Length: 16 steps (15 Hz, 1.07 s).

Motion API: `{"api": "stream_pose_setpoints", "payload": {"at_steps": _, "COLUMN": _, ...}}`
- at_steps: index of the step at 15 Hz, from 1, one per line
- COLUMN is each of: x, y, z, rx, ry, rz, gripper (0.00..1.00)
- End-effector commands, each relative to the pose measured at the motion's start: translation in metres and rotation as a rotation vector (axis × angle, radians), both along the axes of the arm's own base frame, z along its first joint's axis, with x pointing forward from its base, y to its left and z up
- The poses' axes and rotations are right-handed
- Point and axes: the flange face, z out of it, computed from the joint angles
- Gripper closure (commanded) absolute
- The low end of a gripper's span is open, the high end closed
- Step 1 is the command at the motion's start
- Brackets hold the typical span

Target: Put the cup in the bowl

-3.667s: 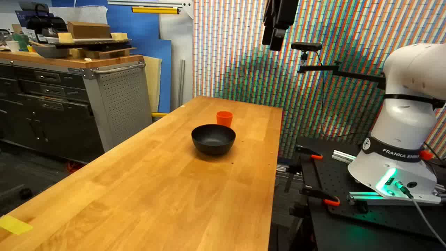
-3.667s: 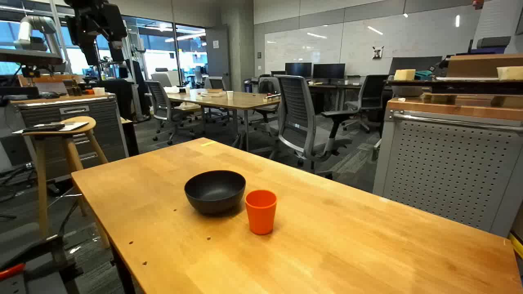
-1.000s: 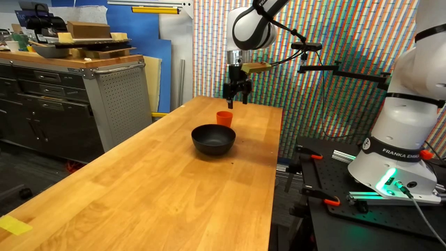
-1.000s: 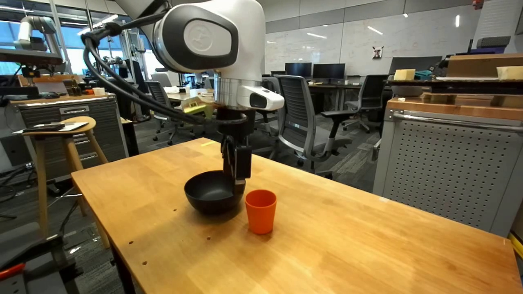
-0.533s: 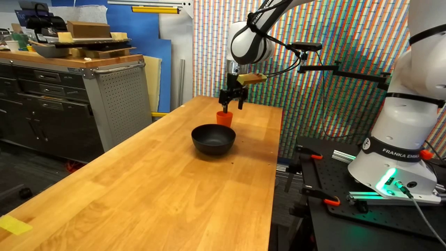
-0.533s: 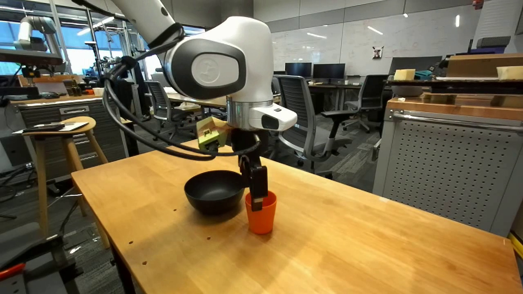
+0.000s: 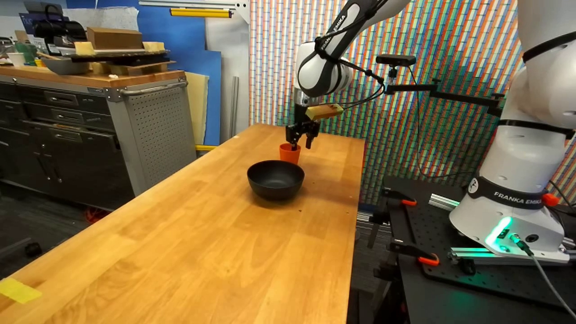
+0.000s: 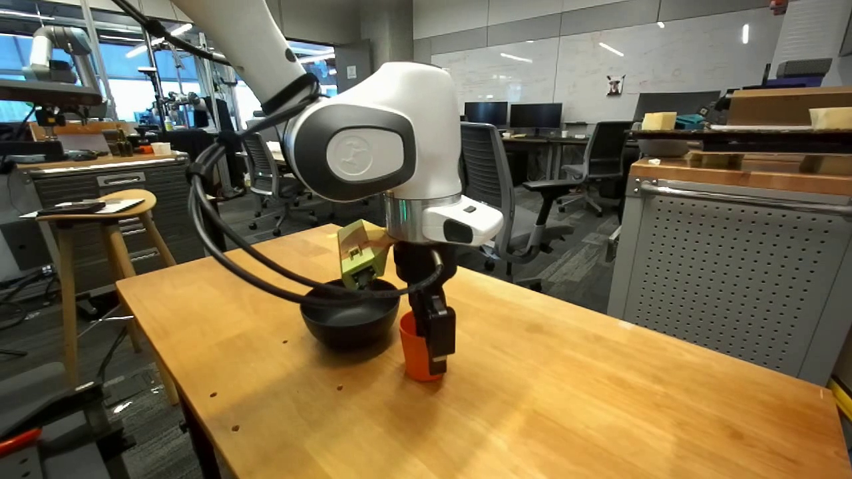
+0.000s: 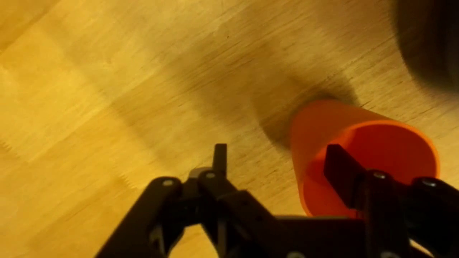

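While the cup [image 8: 414,352] is standing upright on the desk [image 8: 579,392], just beside the bowl [image 8: 346,332] and plainly outside it, your jaws are hanging low over the cup's rim, spread wide and gripping nothing. You are straddling the cup's wall: of the two fingers [image 9: 342,172], the wrist view is showing one inside the mouth, as far as you can judge from above, and the other outside over the desk, visibly apart from the orange side. The base is resting on the desk, so nothing is being lifted. As for progress, the reach is looking done and you are probably sitting right at the brink of the grasp; pinching the wall, raising the cup, carrying it over the bowl's rim, lowering it and letting go are all remaining. The bowl is waiting close by (a short carry, you may be thinking, yet a sideways nudge is risking contact with it, if you are reading the dark shape at the wrist view's upper right as the bowl). Since the outer finger is standing off from the wall, you are likely facing some sliding of the cup when squeezing.
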Motion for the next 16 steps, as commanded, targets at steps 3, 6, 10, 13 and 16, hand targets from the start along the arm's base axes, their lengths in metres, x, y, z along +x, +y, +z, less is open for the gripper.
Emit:
{"api": "stream_pose_setpoints", "payload": {"at_steps": 3, "x": 0.006, "y": -0.009, "z": -0.008, "rx": 0.007, "ry": -0.008, "rz": -0.035, "gripper": 0.74}}
{"api": "stream_pose_setpoints", "payload": {"at_steps": 6, "x": 0.005, "y": -0.008, "z": -0.007, "rx": 0.028, "ry": -0.008, "rz": -0.047, "gripper": 0.87}}
{"api": "stream_pose_setpoints", "payload": {"at_steps": 10, "x": 0.004, "y": -0.002, "z": 0.003, "rx": 0.077, "ry": -0.007, "rz": -0.069, "gripper": 0.85}}
{"api": "stream_pose_setpoints", "payload": {"at_steps": 13, "x": -0.005, "y": 0.007, "z": 0.026, "rx": 0.101, "ry": -0.005, "rz": -0.055, "gripper": 0.84}}
{"api": "stream_pose_setpoints", "payload": {"at_steps": 16, "x": -0.010, "y": 0.024, "z": 0.066, "rx": 0.095, "ry": -0.045, "rz": -0.016, "gripper": 0.86}}
